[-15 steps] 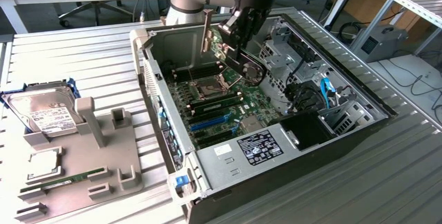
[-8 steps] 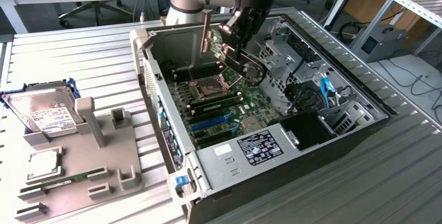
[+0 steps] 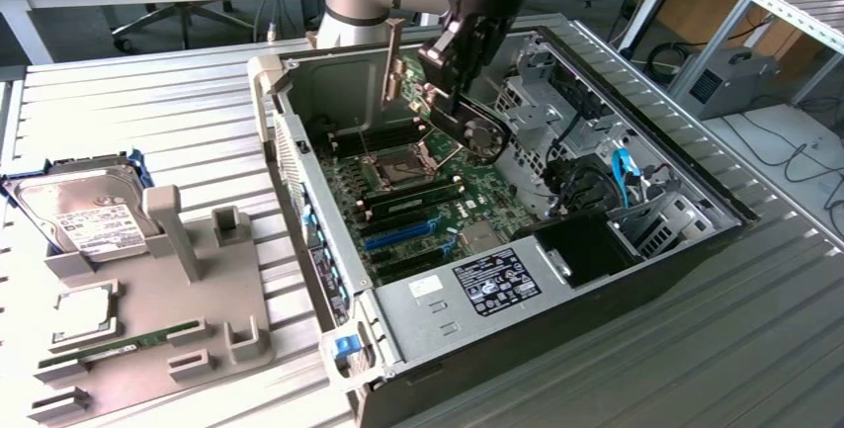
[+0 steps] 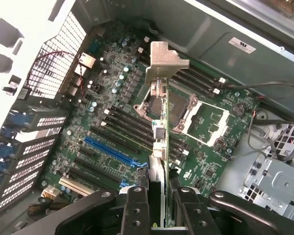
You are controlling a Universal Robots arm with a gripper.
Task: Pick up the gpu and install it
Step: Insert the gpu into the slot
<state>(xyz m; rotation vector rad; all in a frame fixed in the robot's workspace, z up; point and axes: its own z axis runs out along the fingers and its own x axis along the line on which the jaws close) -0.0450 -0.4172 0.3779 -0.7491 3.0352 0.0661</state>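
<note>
My gripper (image 3: 452, 87) hangs over the open computer case (image 3: 686, 240), shut on the gpu (image 3: 477, 133). The card stands on edge above the motherboard (image 3: 409, 201), with its black cooler fan low and its silver end bracket (image 3: 393, 64) pointing toward the case's rear wall. In the wrist view the gpu (image 4: 159, 139) shows edge-on between the two black fingers (image 4: 137, 208), its bracket (image 4: 165, 59) at the far end, above the CPU socket (image 4: 201, 117). The blue slot (image 4: 110, 151) lies to one side of the card, apart from it.
On the exterior view's left a grey holder (image 3: 198, 299) carries a hard drive (image 3: 86, 215), a CPU (image 3: 86, 314) and a RAM stick (image 3: 119, 347). Drive cages and cables (image 3: 600, 181) crowd the case's far side. The power supply (image 3: 481, 285) sits at its near end.
</note>
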